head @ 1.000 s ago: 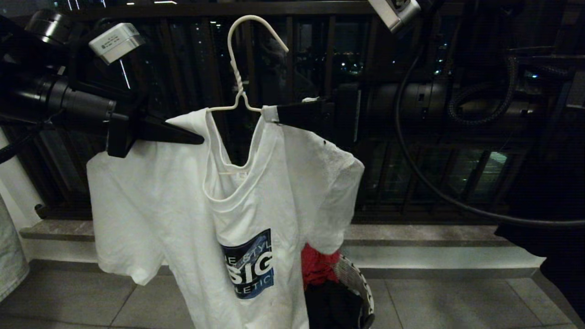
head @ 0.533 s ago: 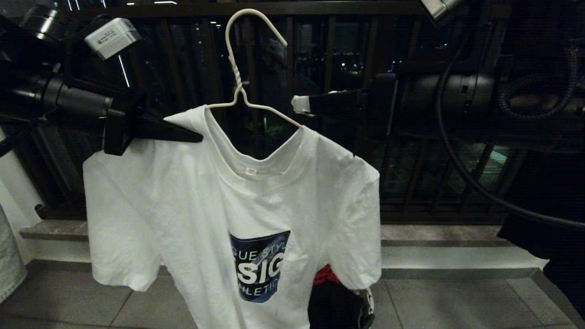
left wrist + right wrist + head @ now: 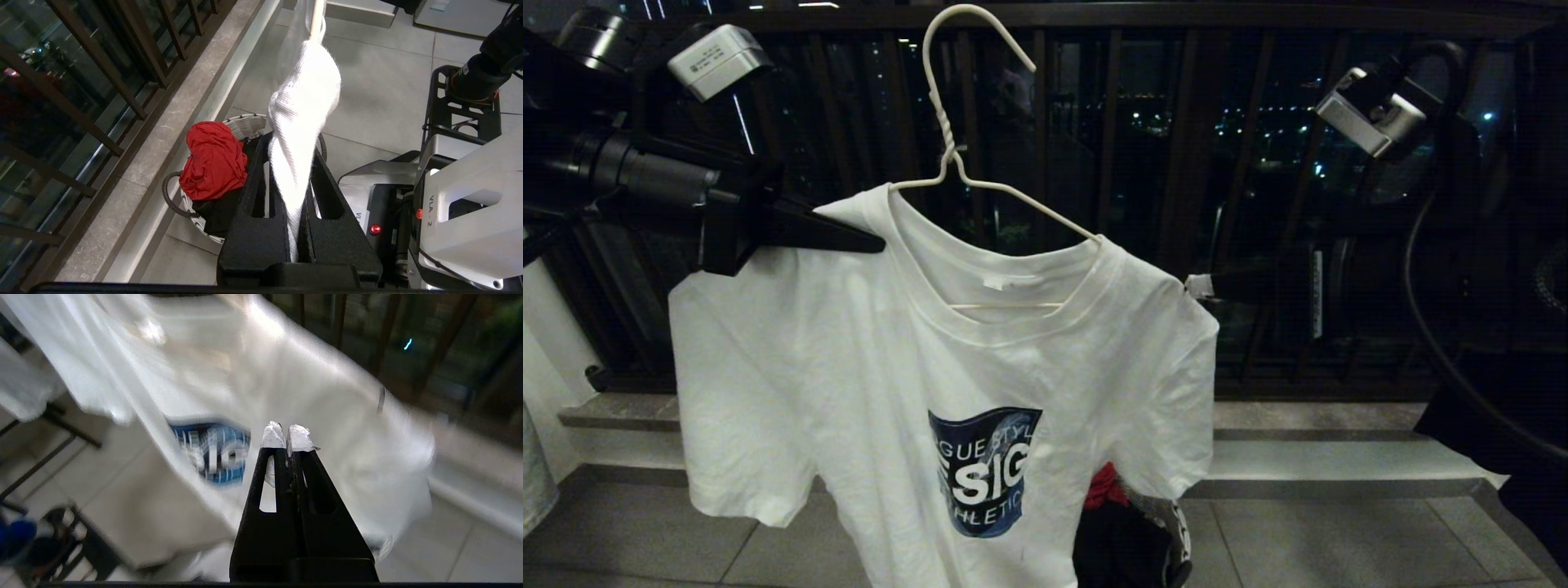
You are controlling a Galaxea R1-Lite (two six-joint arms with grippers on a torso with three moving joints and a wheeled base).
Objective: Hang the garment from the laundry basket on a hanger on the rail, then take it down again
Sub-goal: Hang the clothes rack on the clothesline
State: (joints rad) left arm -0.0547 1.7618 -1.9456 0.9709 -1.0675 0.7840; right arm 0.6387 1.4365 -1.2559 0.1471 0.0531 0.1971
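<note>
Head view: white T-shirt (image 3: 915,384) sits on the white wire hanger (image 3: 947,155), both shoulders seated, collar centred under the twisted neck, hook free in the air in front of the dark window railing (image 3: 1143,163). No clothes rail visible in any view. Left claw (image 3: 849,238) is clamped on the shirt's shoulder and carries the load; the left wrist view shows a bunched fold of white cloth pinched between the jaws. Right claw (image 3: 1197,286) is at the shirt's other shoulder, tips just beside the fabric; in the right wrist view its jaws are together with nothing between them.

Laundry basket (image 3: 1172,531) stands on the floor below the shirt's hem, holding a red cloth (image 3: 1104,483) and a black garment (image 3: 1119,547).

Judgement: dressing the hanger looks done; hanging step is in hand. Next move calls for lifting the hanger so its hook goes over the rail, keeping the shirt level so neither shoulder slips off the wire.
</note>
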